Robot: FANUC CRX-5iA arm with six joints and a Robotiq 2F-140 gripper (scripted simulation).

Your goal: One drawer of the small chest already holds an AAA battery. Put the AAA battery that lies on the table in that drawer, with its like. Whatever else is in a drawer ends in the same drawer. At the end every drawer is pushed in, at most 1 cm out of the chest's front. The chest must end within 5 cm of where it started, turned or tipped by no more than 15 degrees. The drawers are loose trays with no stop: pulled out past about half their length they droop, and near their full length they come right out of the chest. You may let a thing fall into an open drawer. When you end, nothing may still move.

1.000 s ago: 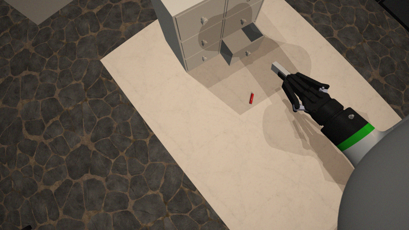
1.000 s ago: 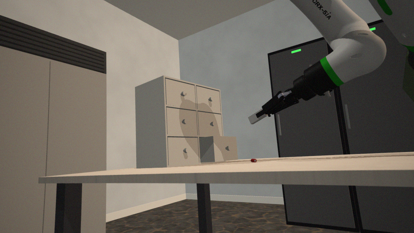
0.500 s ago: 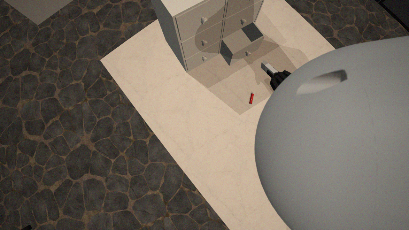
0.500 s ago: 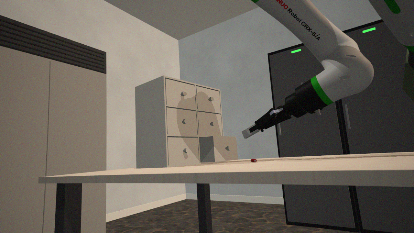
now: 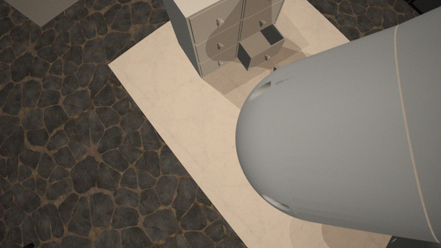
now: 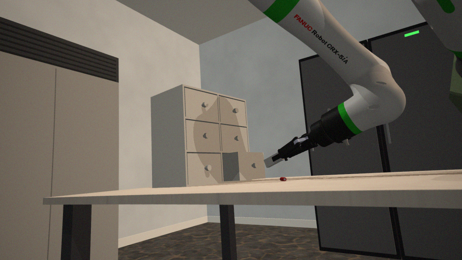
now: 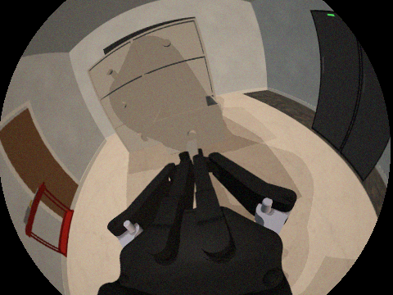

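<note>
Grey stone-patterned floor (image 5: 77,123) (image 6: 168,239), pale tabletop (image 5: 185,123) (image 6: 145,190) (image 7: 327,172), small six-drawer chest (image 5: 182,30) (image 6: 168,135) (image 7: 155,74) upright on it. Claw (image 5: 275,68) (image 6: 266,163) (image 7: 193,147) narrow, fingers shut together, nothing held. It points forward and down at the bottom drawer (image 5: 257,58) (image 6: 247,158) (image 7: 205,127), the one pulled out; its knob (image 5: 267,57) (image 6: 254,165) (image 7: 191,133) is ahead of the fingertips, near. Contact can't be confirmed; wrist view overlaps them.

Red AAA battery (image 6: 283,179) lies flat on the table, below the claw in exterior view, apart from it. Top view: behind the arm (image 5: 323,138) (image 6: 339,38). Long axis: shown too small and foreshortened to call. Matching battery not seen; drawer inside mostly hidden.

Key relation looks like claw to drawer front: roughly in line, front straight ahead. Closed fingers suit a push inward, not a pick, so step is probably shutting this drawer. Push should stay along the drawer's slide; off-centre could skew the tray or shift the chest. Battery still has to go in with its like, so task is well short of done. Picking it needs the claw lifted clear, opened and turned across its length.
</note>
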